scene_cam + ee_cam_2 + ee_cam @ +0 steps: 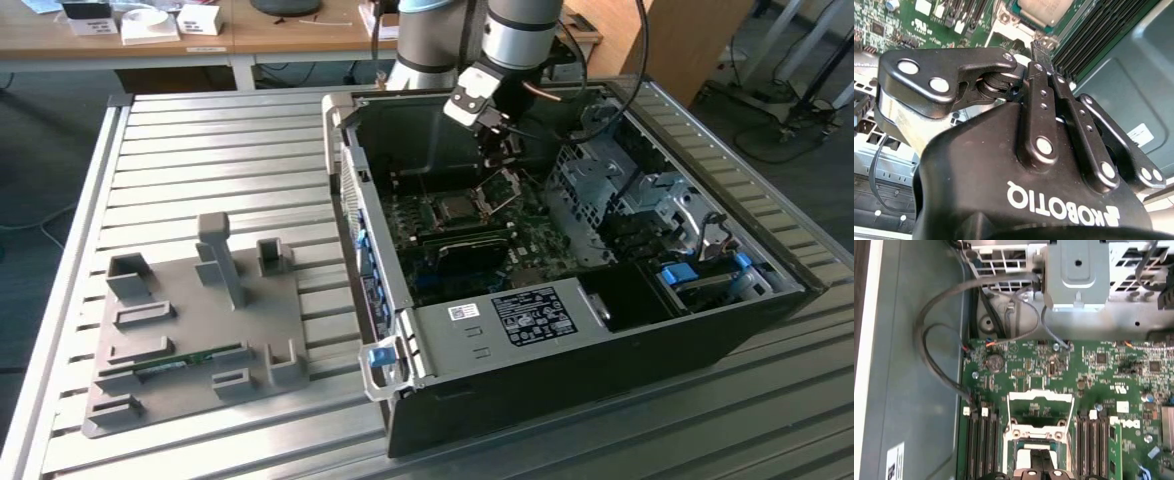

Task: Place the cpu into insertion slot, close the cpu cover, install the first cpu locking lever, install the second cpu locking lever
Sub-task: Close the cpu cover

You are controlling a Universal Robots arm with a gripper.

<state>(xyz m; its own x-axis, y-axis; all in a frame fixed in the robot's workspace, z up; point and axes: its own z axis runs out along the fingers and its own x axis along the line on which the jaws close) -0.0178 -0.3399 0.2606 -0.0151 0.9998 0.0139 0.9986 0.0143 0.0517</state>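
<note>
The cpu point(1046, 10) lies flat in the insertion slot point(1019, 432), its silver top showing in the second wrist view. The cpu cover point(1040, 396) is swung up and back from the slot, and in the exterior view it point(503, 188) stands tilted just under my gripper point(505, 158). My gripper point(1041, 50) hangs inside the open computer case, fingers shut with nothing visible between them. Its tips point(1036, 467) sit over the slot's edge, close to the cover's hinge side. I cannot tell whether they touch metal.
Black memory slots point(981, 445) flank the socket on both sides. Grey cables point(934, 355) loop along the case wall, and a metal drive cage point(1079, 270) stands beyond the board. Left of the case point(561, 330) in the exterior view, a grey fixture plate point(200, 320) lies on the slatted table.
</note>
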